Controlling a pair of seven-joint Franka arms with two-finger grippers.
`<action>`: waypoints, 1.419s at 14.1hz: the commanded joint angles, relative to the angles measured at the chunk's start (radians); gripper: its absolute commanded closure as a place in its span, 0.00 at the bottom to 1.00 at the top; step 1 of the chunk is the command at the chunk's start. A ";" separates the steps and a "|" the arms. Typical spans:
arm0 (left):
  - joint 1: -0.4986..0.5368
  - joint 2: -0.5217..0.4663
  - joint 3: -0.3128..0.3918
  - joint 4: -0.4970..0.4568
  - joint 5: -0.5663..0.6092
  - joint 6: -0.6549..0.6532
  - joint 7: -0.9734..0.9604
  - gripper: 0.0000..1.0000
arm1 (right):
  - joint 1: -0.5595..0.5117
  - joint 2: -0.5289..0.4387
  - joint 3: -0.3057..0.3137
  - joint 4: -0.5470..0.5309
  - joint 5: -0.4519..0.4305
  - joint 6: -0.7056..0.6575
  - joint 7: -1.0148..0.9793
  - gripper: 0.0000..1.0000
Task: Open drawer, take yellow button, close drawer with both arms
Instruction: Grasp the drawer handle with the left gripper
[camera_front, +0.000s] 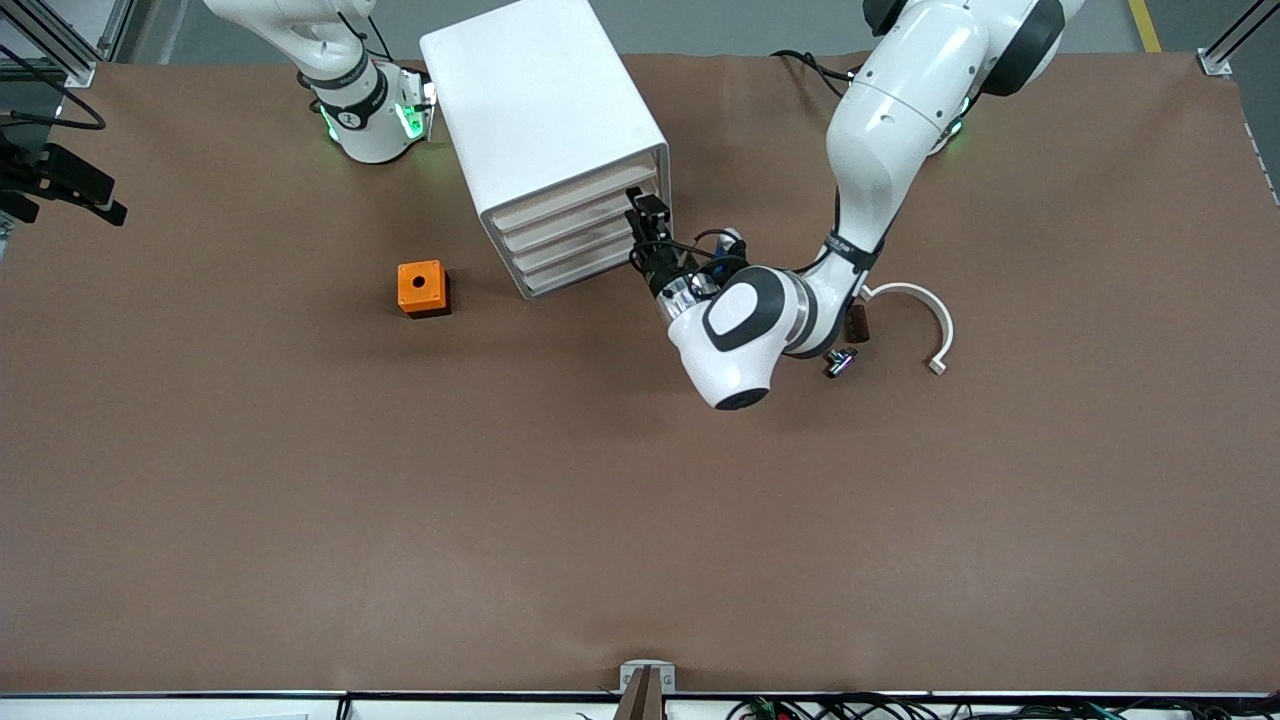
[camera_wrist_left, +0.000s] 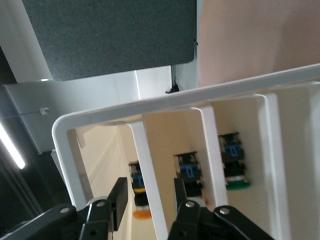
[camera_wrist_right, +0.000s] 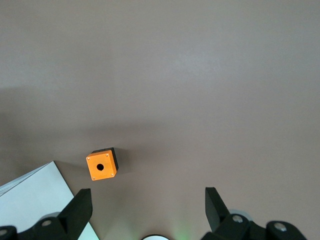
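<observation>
The white cabinet stands near the right arm's base, its four cream compartments open at the front. My left gripper is at the front of the drawer, at its end toward the left arm. In the left wrist view the left gripper has its fingers part open on both sides of a white front rib of the drawer. The button, with its orange cap, shows inside, partly hidden by that rib. My right gripper hangs open above the table beside the cabinet, holding nothing.
An orange box with a hole sits on the table beside the cabinet, toward the right arm's end. Under the left arm lie a white curved piece, a small black part and a brown piece. Two more pushbuttons show in lower drawers.
</observation>
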 joint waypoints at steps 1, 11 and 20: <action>-0.028 0.005 0.004 -0.003 -0.021 -0.032 -0.018 0.56 | -0.012 -0.017 0.006 -0.012 0.013 -0.006 0.010 0.00; -0.069 0.005 0.002 -0.038 -0.023 -0.052 -0.017 0.80 | -0.021 0.006 0.002 0.032 0.009 -0.026 -0.003 0.00; -0.065 0.000 0.002 -0.037 -0.033 -0.053 -0.017 0.94 | -0.030 0.124 0.005 0.075 -0.003 -0.017 -0.003 0.00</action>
